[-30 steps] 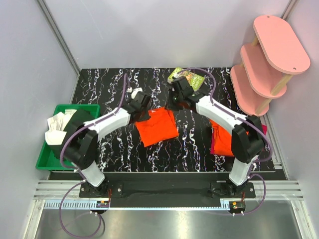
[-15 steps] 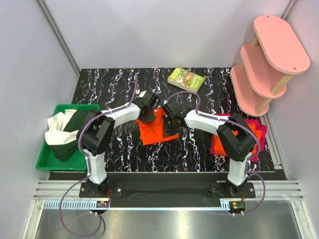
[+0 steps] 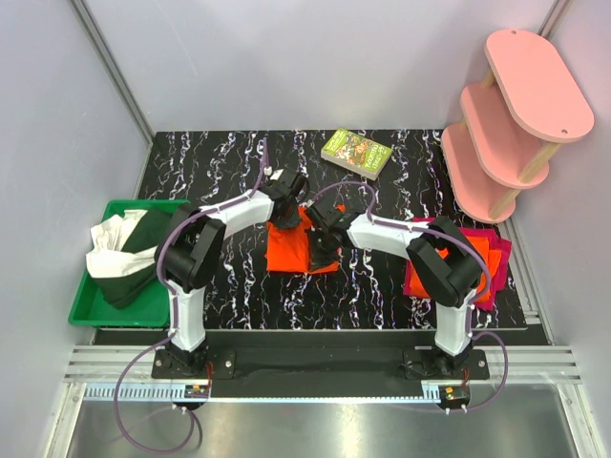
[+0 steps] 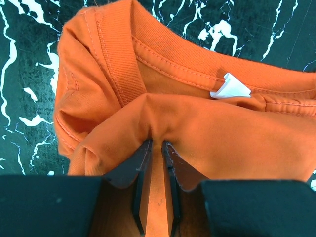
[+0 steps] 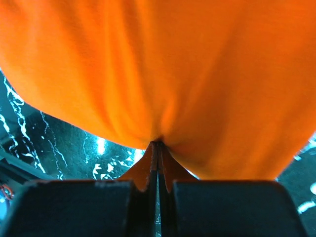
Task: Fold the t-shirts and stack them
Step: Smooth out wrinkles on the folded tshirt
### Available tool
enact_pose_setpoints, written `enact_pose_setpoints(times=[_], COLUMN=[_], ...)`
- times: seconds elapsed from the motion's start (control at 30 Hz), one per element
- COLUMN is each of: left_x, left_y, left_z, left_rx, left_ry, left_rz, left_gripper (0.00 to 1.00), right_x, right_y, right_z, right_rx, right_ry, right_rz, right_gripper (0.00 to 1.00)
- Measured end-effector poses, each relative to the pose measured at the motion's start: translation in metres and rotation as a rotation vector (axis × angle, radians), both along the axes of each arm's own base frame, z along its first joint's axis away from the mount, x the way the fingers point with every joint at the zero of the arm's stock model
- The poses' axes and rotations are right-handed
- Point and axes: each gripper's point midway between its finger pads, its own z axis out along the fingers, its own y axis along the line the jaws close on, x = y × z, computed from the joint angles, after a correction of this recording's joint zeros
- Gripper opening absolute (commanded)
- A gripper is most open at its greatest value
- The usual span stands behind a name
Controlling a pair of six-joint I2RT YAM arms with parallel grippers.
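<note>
In the left wrist view the left gripper [image 4: 157, 145] pinches a ridge of the orange shirt [image 4: 232, 133] between nearly closed fingers. The collar [image 4: 163, 54] and its white tag [image 4: 229, 88] lie just beyond, in the upper half of the frame. In the right wrist view the right gripper [image 5: 158, 144] is clamped tight on another pinch of the same shirt, and cloth drapes across the whole upper frame.

Seen from above, both grippers meet over the shirt at the centre of the table [image 3: 210, 162], and the shirt is bunched into a small block. The step looks like a fold or a carry of the half-folded shirt. To do it well, both pinches should travel together at one height. That stops the cloth sagging or twisting between them. The collar side should stay square to the opposite hem, and the cloth should lie flat before either grip lets go.

For room, the black surface at lower centre, between shirt and near edge, is bare but narrow. At middle left a green bin [image 3: 81, 305] of cloths hangs past the table's side. At middle right the folded stack [image 3: 475, 250], orange over magenta, sits close to the right edge and is partly hidden by the right arm's elbow. A carry to it means crossing that elbow. Farther up, a book [image 3: 356, 153] lies near the far edge, and the pink shelf [image 3: 520, 105] stands at upper right, on the table.
</note>
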Motion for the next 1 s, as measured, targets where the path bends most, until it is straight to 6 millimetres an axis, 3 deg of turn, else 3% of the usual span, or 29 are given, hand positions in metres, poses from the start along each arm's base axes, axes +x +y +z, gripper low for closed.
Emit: enact_pose_setpoints(times=[0.13,0.23,0.33,0.4,0.47,0.57,0.73,0.83,0.9,1.0], left_x=[-0.009,-0.021,-0.024,-0.027,-0.033,-0.048,-0.096,-0.113,-0.118,-0.118], left_y=[0.007,0.016,0.019,0.019,0.02,0.023,0.026,0.013,0.003,0.003], left_z=[0.012,0.047,0.105,0.133,0.148,0.132,0.061,0.05,0.049,0.042], left_rx=[-0.009,-0.042,-0.121,-0.167,-0.208,-0.234,-0.196,-0.188,-0.192,-0.166], left_ry=[-0.024,-0.086,-0.227,-0.301,-0.351,-0.339,-0.177,-0.146,-0.148,-0.139], left_rz=[0.001,-0.005,-0.018,-0.024,-0.034,-0.044,-0.068,-0.109,-0.127,-0.111], left_gripper=[0.39,0.44,0.44,0.44,0.44,0.43,0.44,0.45,0.45,0.45], right_x=[0.008,0.022,0.041,0.048,0.05,0.049,0.031,0.026,0.027,0.031], right_y=[-0.007,-0.013,-0.015,-0.02,-0.028,-0.042,-0.073,-0.082,-0.085,-0.086], right_z=[0.014,0.06,0.134,0.17,0.19,0.178,0.101,0.084,0.081,0.08], right_rx=[-0.022,-0.001,0.076,0.113,0.124,0.076,-0.107,-0.162,-0.178,-0.193], right_ry=[-0.057,-0.179,-0.37,-0.468,-0.531,-0.545,-0.429,-0.395,-0.397,-0.407], right_rz=[-0.035,-0.067,-0.096,-0.115,-0.135,-0.161,-0.185,-0.19,-0.201,-0.214], right_gripper=[0.49,0.65,0.65,0.65,0.62,0.61,0.61,0.61,0.61,0.62])
